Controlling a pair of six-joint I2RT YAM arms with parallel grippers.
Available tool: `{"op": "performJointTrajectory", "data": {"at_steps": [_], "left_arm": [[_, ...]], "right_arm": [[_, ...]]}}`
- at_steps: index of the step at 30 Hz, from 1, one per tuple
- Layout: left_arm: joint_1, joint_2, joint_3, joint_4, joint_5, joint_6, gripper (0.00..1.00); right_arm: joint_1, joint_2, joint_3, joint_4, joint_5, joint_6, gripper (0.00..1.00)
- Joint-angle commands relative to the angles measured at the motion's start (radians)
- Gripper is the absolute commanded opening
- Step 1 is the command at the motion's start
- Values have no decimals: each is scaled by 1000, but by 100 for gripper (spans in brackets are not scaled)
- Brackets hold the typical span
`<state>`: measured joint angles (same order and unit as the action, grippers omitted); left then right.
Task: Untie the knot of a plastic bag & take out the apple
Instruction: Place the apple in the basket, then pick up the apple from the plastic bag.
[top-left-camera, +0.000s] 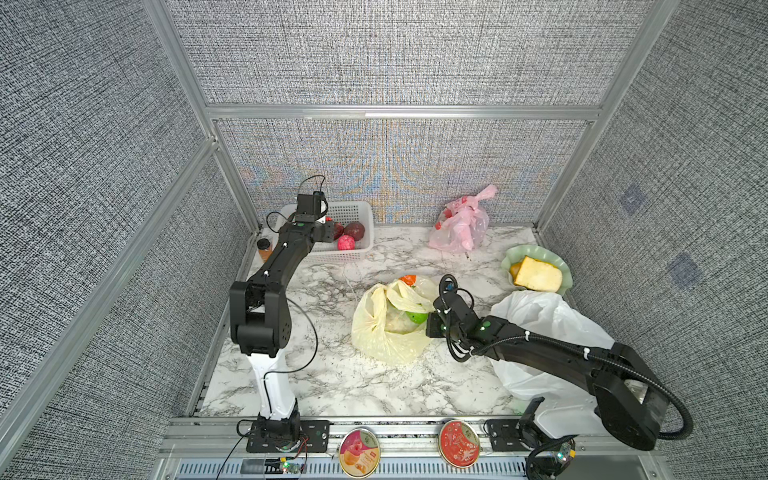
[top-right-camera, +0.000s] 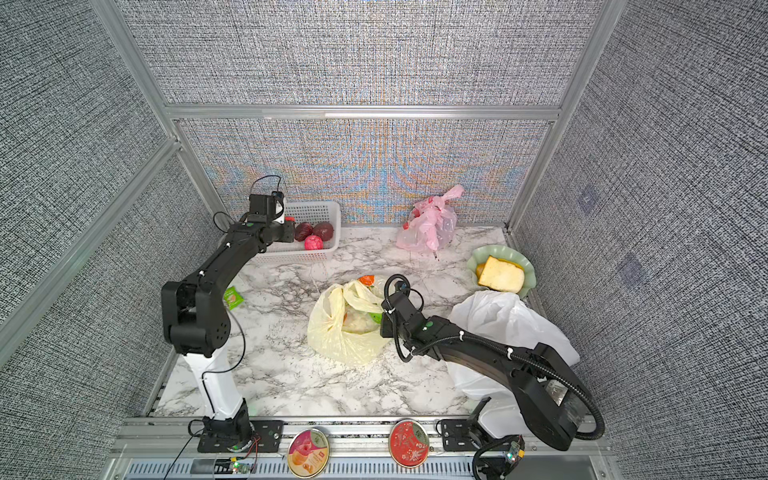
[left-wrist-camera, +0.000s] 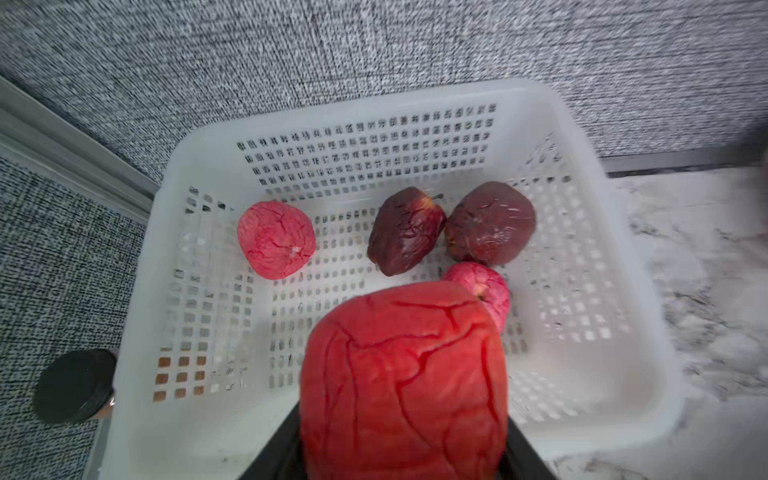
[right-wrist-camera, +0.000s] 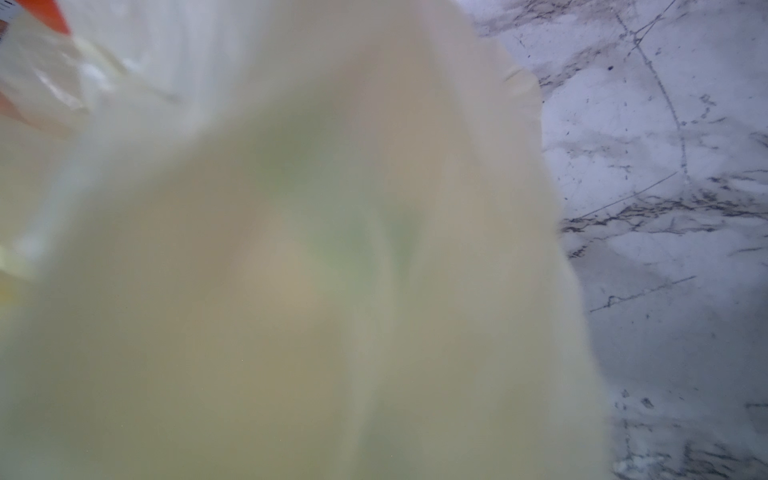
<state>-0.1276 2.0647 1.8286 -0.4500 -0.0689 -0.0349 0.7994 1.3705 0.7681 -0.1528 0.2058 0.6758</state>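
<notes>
My left gripper (left-wrist-camera: 401, 415) is shut on a wrinkled red apple (left-wrist-camera: 403, 382) and holds it above the white basket (left-wrist-camera: 374, 104) at the back left. Dark fingers (left-wrist-camera: 274, 449) show on both sides of the fruit. In both top views that gripper (top-left-camera: 328, 230) hangs over the basket (top-left-camera: 357, 212). The yellowish plastic bag (top-left-camera: 378, 332) lies mid-table with its handles loose and its mouth open upward. My right gripper (top-left-camera: 430, 324) is pressed into the bag's right edge, its fingers hidden. Bag film (right-wrist-camera: 291, 249) fills the right wrist view.
The basket holds two dark apples (left-wrist-camera: 405, 230) and two pinkish ones (left-wrist-camera: 276, 239). A black-lidded jar (left-wrist-camera: 75, 384) stands left of the basket. A knotted pink bag (top-left-camera: 459, 226), a green plate (top-left-camera: 536, 249) with bread, and a white bag (top-left-camera: 540, 320) crowd the right side.
</notes>
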Motion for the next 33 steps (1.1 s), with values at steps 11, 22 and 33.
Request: {"op": "performJointTrajectory", "data": {"at_steps": [11,22,33], "left_arm": [[31,43,157,-157,30,3,68],[25,-328,-117,-135,319,-15,59],[-223,-884,-768,144,442,-100,50]], "right_arm": [[3,4,-3,-2,-5,23,0],[4,15,11,-3,-28,15,0],[7,25,24,-9,-41,17,0]]}}
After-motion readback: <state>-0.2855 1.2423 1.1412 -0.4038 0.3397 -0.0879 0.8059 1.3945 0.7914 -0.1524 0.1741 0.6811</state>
